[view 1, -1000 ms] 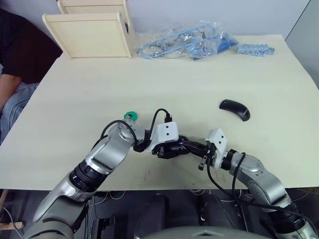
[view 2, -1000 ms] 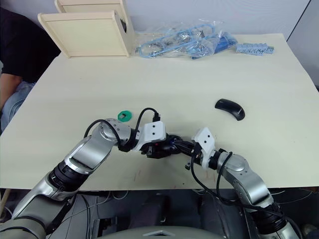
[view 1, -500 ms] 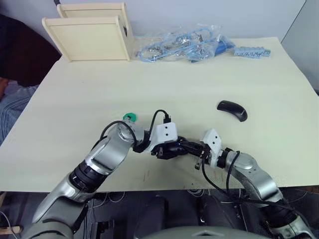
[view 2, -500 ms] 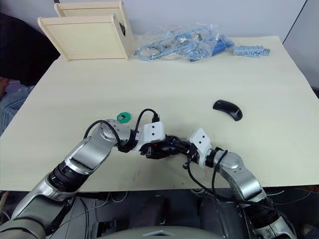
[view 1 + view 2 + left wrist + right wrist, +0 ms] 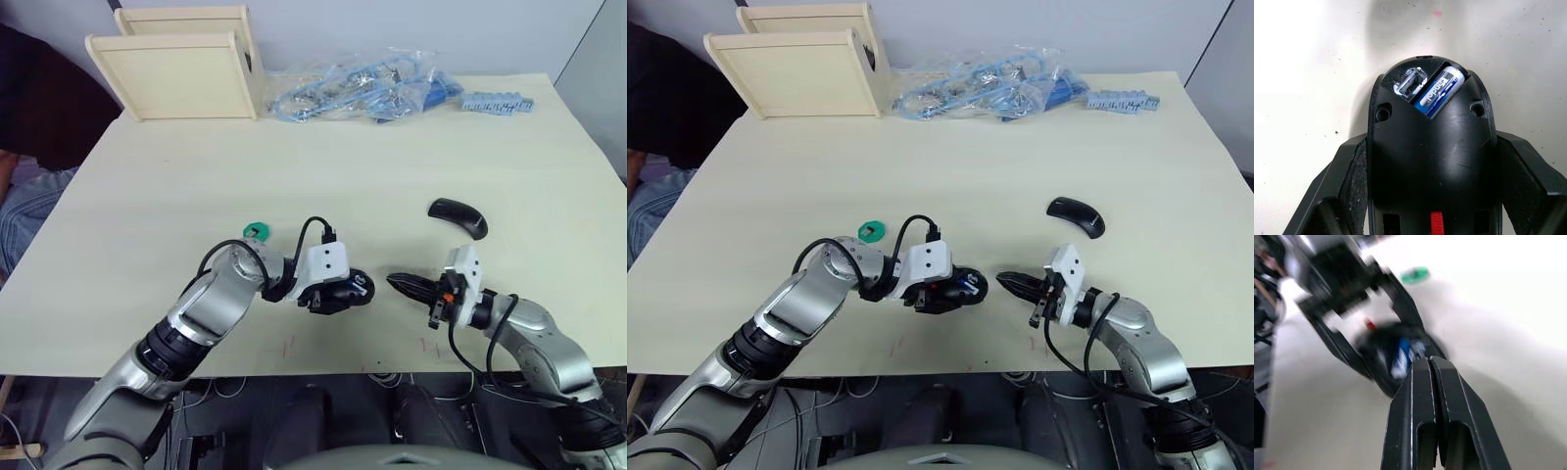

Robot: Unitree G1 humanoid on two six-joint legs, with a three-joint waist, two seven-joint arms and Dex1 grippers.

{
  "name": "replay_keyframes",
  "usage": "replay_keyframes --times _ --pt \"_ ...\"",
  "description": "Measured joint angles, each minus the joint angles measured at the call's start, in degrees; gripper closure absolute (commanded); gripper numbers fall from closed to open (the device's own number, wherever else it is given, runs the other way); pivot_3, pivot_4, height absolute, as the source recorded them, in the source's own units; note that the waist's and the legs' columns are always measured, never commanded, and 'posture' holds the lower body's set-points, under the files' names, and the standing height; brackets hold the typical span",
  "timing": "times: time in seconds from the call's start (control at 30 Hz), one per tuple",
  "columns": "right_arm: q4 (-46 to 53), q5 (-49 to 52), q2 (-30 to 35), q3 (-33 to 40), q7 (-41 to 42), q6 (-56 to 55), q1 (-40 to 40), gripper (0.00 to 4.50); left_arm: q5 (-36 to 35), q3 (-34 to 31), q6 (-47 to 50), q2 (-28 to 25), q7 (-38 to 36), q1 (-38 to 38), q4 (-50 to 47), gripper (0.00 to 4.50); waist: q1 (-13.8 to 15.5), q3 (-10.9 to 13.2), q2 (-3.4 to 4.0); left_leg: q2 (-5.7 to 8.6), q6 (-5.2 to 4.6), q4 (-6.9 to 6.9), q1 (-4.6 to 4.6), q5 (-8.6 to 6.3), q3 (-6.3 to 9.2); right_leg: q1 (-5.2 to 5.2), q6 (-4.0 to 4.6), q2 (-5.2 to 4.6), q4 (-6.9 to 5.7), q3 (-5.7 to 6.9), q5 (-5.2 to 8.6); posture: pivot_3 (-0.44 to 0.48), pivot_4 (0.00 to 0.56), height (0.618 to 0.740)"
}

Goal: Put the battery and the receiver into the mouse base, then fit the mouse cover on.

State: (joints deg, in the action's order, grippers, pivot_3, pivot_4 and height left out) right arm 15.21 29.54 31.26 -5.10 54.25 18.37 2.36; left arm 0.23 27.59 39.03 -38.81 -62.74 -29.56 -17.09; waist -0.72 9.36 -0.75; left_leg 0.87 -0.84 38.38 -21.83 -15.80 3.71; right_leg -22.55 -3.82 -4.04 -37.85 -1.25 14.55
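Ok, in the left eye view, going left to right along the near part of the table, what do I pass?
Green disc → left gripper holding the mouse base → right gripper, shut and empty → mouse cover, lying farther back.

Bare table (image 5: pixel 549 166) between mouse base (image 5: pixel 348 290) and mouse cover (image 5: pixel 459 216); green disc (image 5: pixel 256 230) behind.

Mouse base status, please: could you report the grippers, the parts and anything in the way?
Left gripper shut on base; right gripper shut, empty. Battery seated in base. Cover alone on table, nothing blocking it.
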Motion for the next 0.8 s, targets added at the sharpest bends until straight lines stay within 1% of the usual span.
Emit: replay_keyframes --times 0.03,0.07,0.1,0.17,0.23,0.33,0.43,0.57,0.8 --pt "-0.5 0.7 3.6 2.4 3.5 -0.7 -1.0 3.94 -0.2 0.0 -0.4 0.0 0.0 0.0 0.1 1.51 0.1 0.0 0.0 0.01 0.0 0.02 -0.04 0.0 0.0 0.0 -0.01 -0.01 0.04 0.01 0.0 0.0 0.15 0.74" --pt "-1.1 1.1 5.6 4.7 5.4 -1.3 -1.6 3.61 -0.2 0.0 -0.6 -0.1 -0.1 0.1 0.3 1.51 0.1 0.0 -0.03 0.0 0.0 0.02 -0.04 0.0 -0.01 0.01 -0.01 -0.01 0.06 0.01 -0.01 0.0 0.15 0.74" --pt "-1.8 1.4 7.1 6.9 6.8 -2.0 -1.9 3.11 -0.3 -0.1 -0.6 -0.2 -0.2 0.0 0.3 1.51 0.0 0.0 -0.03 -0.01 0.0 0.01 -0.01 0.0 -0.01 0.01 -0.01 0.0 0.04 0.0 0.0 0.0 0.15 0.74" --pt "-2.4 2.0 8.4 9.1 9.4 -3.8 -2.8 2.48 -0.3 -0.1 -0.7 -0.2 -0.5 0.0 0.4 1.51 0.0 0.0 -0.01 -0.04 0.0 0.0 0.04 0.0 0.0 0.01 0.01 0.04 -0.03 0.02 0.0 0.0 0.15 0.74" --pt "-2.6 2.6 9.8 10.8 12.4 -5.5 -4.9 1.42 -0.3 -0.1 -0.9 0.0 -0.4 0.1 0.5 1.51 0.0 0.0 0.03 -0.05 0.0 0.0 0.01 0.0 -0.02 0.02 0.02 0.05 -0.04 0.08 0.01 0.0 0.15 0.74" --pt "-2.9 3.5 11.7 14.3 15.5 -6.8 -7.0 0.02 -0.3 -0.1 -1.0 0.1 -0.5 0.1 0.6 1.51 0.0 0.0 0.03 -0.03 0.0 0.01 0.01 0.0 -0.04 0.02 0.0 0.01 -0.01 -0.02 0.0 0.0 0.15 0.74" --pt "-3.2 4.0 12.4 16.8 17.8 -8.1 -9.1 0.02 -0.3 -0.1 -1.3 0.4 -0.5 0.0 0.8 1.51 0.1 0.0 0.03 -0.03 0.0 0.02 0.01 0.0 -0.05 0.02 0.0 0.01 -0.01 -0.02 0.0 0.0 0.15 0.74" --pt "-3.2 5.0 13.6 21.9 19.3 -8.8 -13.0 0.02 -0.3 -0.3 -2.0 0.6 -0.6 0.0 1.7 1.51 0.2 0.0 0.04 -0.03 0.0 0.01 0.02 0.0 -0.05 0.03 0.0 0.0 -0.01 -0.03 0.0 0.0 0.15 0.74" --pt "-1.9 6.3 13.6 24.7 18.9 -8.6 -15.1 0.02 -0.4 -0.5 -3.6 1.1 -0.9 -0.1 3.3 1.51 0.4 0.0 0.07 -0.03 0.0 0.02 0.02 0.0 -0.04 0.05 -0.01 -0.01 0.0 -0.02 0.0 0.0 0.15 0.74"
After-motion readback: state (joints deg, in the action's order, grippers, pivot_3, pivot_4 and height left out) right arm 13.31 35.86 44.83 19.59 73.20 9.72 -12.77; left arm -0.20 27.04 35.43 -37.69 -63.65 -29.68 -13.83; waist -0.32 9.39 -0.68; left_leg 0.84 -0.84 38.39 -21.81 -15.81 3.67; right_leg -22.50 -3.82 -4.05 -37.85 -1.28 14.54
